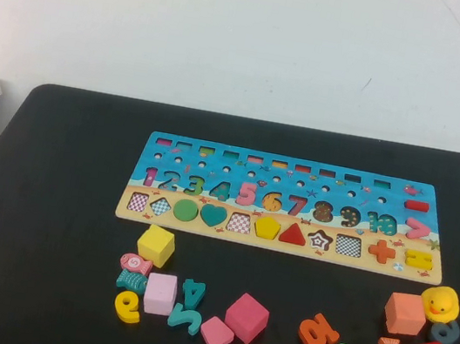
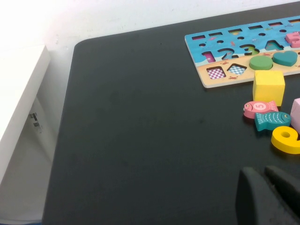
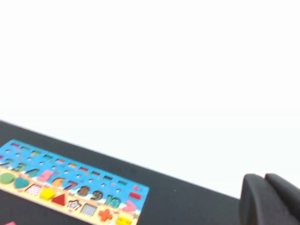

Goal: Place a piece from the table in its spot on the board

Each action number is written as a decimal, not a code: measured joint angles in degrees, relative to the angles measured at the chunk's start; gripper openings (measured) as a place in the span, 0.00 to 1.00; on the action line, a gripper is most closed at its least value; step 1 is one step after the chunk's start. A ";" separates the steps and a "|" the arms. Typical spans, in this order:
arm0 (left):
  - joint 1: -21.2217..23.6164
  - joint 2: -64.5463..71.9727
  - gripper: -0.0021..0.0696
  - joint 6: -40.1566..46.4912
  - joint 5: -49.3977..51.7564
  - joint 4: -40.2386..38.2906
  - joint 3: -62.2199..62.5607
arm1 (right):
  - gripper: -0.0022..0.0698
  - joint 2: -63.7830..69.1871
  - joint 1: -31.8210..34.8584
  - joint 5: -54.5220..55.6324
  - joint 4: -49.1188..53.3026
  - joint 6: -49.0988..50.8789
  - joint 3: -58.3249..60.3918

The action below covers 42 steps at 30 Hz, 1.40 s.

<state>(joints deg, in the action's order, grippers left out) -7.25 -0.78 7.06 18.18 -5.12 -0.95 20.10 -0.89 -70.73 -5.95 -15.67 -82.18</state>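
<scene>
Table [image 1: 58,196]: black and matte, carrying everything; wide bare room on its left half, free for an arm to travel.
Board [image 1: 290,182]: lies flat across the middle, long edge facing the robot, so its shape slots are reachable from the near side.
Loose pieces: scattered in a band just beside the board's near edge, crowded, little room between them.
Piece [image 1: 267,227]: the yellow pentagon already sits in its slot on the sandy strip, between a checkered slot and the red triangle; the task looks done.
Left hand [image 2: 269,197]: raised at the table's near side, apart from the pieces; fingers together, nothing held.
Right hand [image 3: 272,199]: raised off to the board's right, closed and empty.
</scene>
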 joint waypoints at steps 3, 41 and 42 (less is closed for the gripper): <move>0.00 0.00 0.03 0.00 0.00 0.00 0.00 | 0.06 -3.94 0.53 0.82 0.38 -0.92 3.20; 0.00 0.00 0.03 0.00 0.00 0.00 0.00 | 0.06 -20.70 0.65 49.99 5.40 -7.18 83.53; 0.00 0.00 0.03 0.00 0.00 0.00 0.00 | 0.06 -20.70 0.65 49.86 5.40 -7.18 83.48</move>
<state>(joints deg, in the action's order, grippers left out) -7.25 -0.78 7.06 18.18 -5.12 -0.95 -0.60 -0.24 -20.87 -0.55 -22.84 1.31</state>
